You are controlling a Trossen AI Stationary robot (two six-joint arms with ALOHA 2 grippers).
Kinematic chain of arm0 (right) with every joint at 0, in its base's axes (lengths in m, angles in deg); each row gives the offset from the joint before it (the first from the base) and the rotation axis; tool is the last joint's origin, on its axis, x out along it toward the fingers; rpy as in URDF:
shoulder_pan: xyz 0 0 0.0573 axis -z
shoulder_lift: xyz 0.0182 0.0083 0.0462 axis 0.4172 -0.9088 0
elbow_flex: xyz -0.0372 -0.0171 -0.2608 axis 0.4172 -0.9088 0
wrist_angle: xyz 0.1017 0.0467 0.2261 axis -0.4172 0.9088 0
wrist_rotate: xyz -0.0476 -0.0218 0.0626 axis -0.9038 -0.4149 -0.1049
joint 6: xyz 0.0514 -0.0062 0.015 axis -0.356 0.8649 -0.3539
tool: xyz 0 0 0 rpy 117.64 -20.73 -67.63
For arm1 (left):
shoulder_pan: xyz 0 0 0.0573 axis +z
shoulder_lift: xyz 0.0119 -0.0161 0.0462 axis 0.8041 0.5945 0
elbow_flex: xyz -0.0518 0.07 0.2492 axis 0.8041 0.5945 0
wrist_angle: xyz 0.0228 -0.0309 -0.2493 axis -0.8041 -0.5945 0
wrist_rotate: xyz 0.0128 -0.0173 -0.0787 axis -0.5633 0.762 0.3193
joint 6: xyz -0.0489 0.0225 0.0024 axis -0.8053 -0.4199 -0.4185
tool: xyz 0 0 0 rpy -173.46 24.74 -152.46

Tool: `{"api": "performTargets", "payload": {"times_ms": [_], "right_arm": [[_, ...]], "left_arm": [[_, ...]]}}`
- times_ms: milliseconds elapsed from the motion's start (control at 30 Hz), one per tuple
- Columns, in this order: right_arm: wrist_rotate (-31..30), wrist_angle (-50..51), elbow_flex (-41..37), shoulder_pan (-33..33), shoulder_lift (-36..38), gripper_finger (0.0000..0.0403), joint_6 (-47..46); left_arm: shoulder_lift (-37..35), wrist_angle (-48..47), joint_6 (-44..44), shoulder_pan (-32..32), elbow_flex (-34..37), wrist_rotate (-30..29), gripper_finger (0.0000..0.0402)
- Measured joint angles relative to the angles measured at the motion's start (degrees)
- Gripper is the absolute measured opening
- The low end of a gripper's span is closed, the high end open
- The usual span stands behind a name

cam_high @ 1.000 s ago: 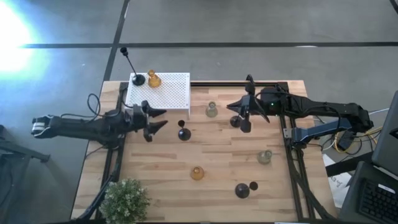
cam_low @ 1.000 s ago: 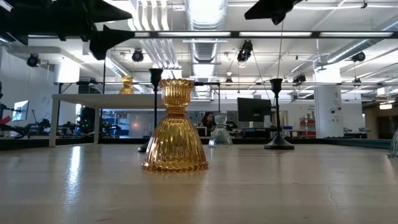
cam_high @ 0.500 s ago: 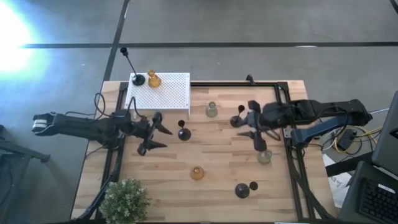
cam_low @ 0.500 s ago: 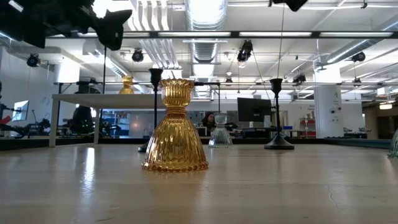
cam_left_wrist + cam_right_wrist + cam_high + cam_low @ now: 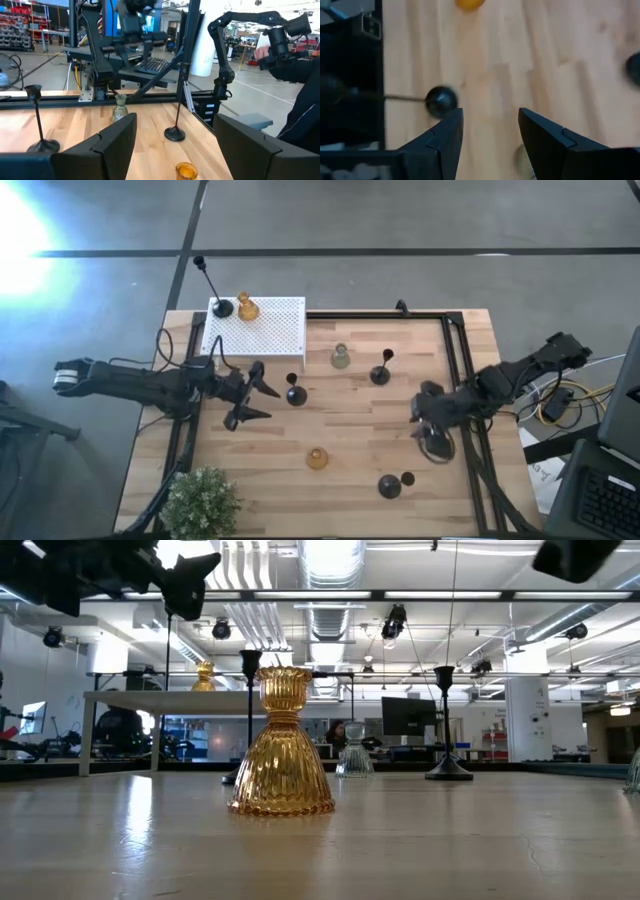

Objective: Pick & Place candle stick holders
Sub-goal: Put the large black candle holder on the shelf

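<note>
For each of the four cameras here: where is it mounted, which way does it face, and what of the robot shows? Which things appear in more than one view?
High: overhead, looking straight down on the table; both arms, left gripper open, right gripper near the right edge.
Low: table height, level across; amber holder close, arm parts overhead.
Left wrist: forward past its open fingers across the table.
Right wrist: down past its open fingers onto the wood.
Shared: the amber holder shows in high, low and left wrist.

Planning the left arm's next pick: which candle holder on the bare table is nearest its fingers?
The black holder just beyond the open left gripper. The amber one and the pale green one stand farther off.
</note>
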Motion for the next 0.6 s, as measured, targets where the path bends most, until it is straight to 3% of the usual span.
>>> {"api": "performTargets", "payload": {"times_ms": [300, 600], "right_arm": [[-7.16, -4.94, -6.41, -13.09, -0.21, 0.0181, -20.22], [-15.48, -23.32, -13.01, -22.16, -2.13, 0.0179, -26.0]], "left_arm": [[0.02, 0.08, 4.2, 0.02, -0.44, -0.05, 0.0268], [0.0, 1.43, 10.14, 0.11, -2.69, -0.34, 0.0268]]}}
